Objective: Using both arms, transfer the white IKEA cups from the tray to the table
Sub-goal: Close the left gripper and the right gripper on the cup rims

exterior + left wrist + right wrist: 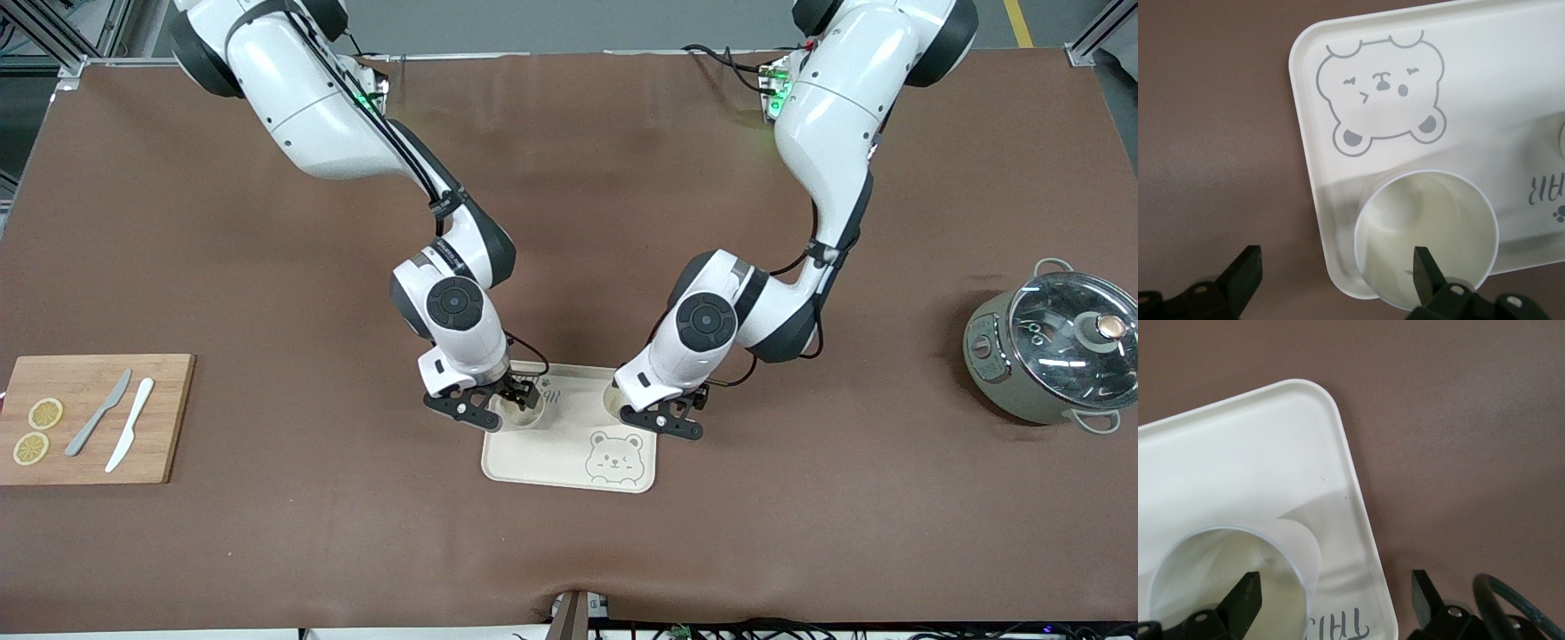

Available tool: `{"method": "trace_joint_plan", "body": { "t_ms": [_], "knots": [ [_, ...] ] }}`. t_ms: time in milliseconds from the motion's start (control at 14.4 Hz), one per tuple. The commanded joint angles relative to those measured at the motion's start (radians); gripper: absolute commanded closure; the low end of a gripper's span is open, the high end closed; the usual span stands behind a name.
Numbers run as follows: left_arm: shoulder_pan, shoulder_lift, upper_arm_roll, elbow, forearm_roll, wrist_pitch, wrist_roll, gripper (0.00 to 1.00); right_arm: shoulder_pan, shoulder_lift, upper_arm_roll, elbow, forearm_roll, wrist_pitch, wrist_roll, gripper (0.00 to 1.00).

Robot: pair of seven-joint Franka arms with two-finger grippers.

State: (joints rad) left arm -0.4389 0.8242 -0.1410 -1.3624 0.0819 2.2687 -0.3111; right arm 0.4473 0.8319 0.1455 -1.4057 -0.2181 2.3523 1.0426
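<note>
Two white IKEA cups stand upright on the cream bear-printed tray (569, 458), along its edge farther from the front camera. One cup (526, 416) is at the tray's corner toward the right arm's end, the other cup (612, 402) at the corner toward the left arm's end. My right gripper (508, 402) is open low over the first cup (1238, 580). One finger is inside its rim and the other is past the tray's edge. My left gripper (662, 418) is open low over the second cup (1425, 240), with one finger inside the rim and the other over the table.
A wooden cutting board (169, 418) with two lemon slices, a grey knife and a white knife lies at the right arm's end. A grey pot with a glass lid (1053, 351) stands at the left arm's end. The table is covered in brown cloth.
</note>
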Motion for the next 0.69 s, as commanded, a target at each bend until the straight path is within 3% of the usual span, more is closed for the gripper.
{"method": "trace_joint_plan", "body": {
  "t_ms": [0,139,208,277,416,624],
  "knots": [
    [-0.011,0.018,0.006,0.026,0.024,0.017,-0.003,0.0,0.013,0.018,-0.007,0.028,-0.026,0.007,0.028,0.32],
    [-0.009,0.019,0.004,0.025,0.022,0.018,-0.017,0.06,0.014,0.022,-0.007,0.031,-0.024,0.007,0.028,0.51],
    [-0.009,0.023,0.003,0.025,0.015,0.018,-0.025,0.4,0.014,0.024,-0.007,0.033,-0.024,0.008,0.028,0.61],
    [-0.007,0.024,0.003,0.023,0.015,0.018,-0.046,0.97,0.016,0.024,-0.007,0.033,-0.024,0.013,0.028,0.71],
    [-0.004,0.027,0.003,0.025,0.016,0.018,-0.033,1.0,0.017,0.024,-0.007,0.033,-0.026,0.013,0.028,0.88],
    [-0.001,0.029,0.003,0.025,0.016,0.018,-0.028,1.0,0.017,0.024,-0.007,0.033,-0.024,0.013,0.027,1.0]
  ]
}}
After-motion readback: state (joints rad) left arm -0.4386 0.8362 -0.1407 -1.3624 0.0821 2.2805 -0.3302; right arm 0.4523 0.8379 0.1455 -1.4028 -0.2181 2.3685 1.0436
